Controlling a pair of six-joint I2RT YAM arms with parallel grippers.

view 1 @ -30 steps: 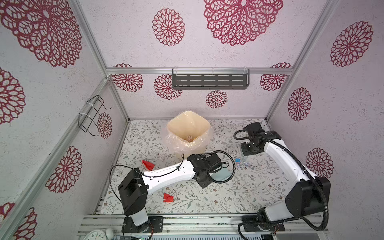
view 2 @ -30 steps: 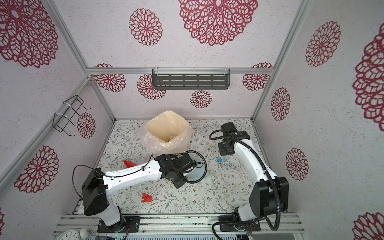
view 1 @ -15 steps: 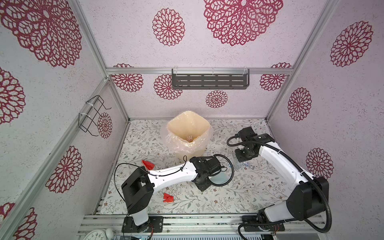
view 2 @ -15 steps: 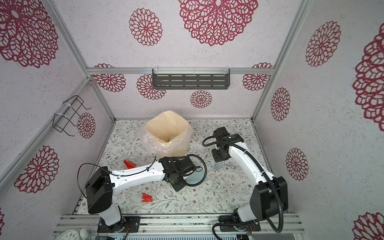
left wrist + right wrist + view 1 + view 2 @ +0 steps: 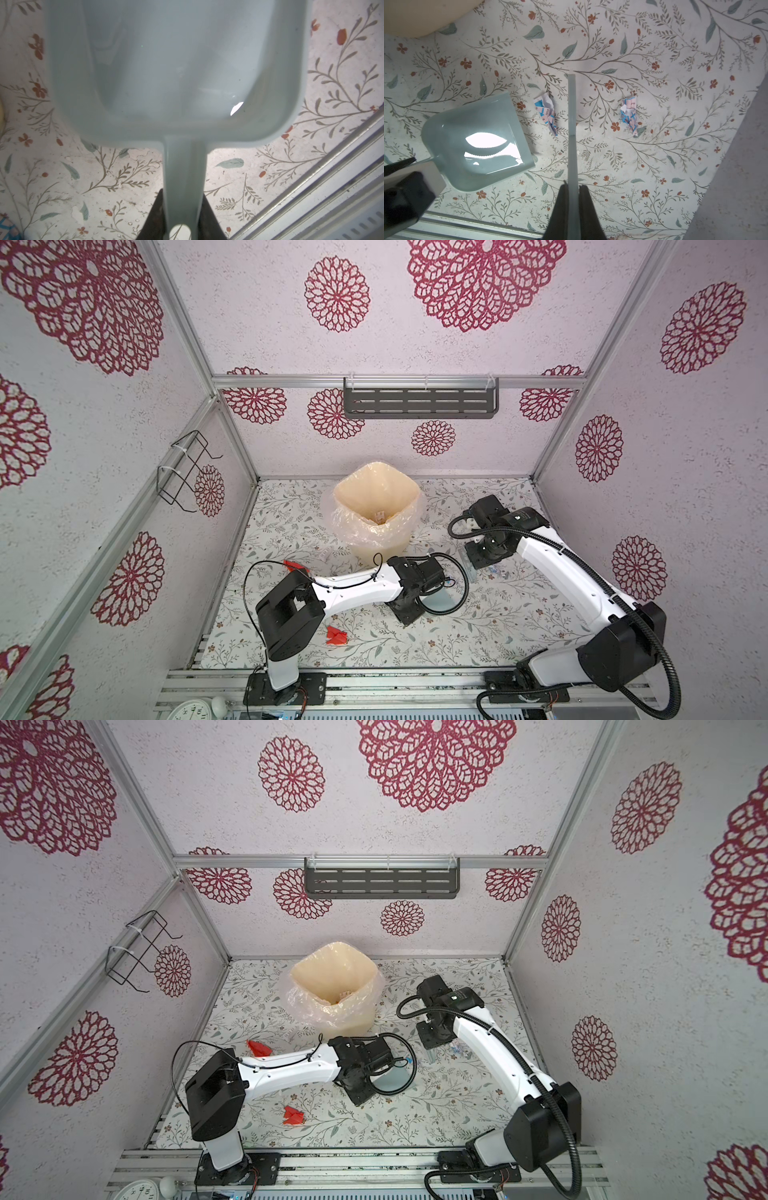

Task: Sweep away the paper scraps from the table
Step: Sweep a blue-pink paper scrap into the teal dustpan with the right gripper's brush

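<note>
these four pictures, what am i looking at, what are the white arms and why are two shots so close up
Two white robot arms work at a leaf-printed table. The wide pictures come from one two-eyed camera overhead; the close ones come from cameras on the wrists. The left gripper is shut on a pale blue plastic dustpan. The right gripper is shut on a slim pale brush. White printed paper scraps and red paper scraps lie on the table. A cream bin lined with a clear bag stands at the back.

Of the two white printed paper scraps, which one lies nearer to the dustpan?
The scrap between the dustpan and the brush; the other scrap lies beyond the brush, farther from the dustpan.
</note>
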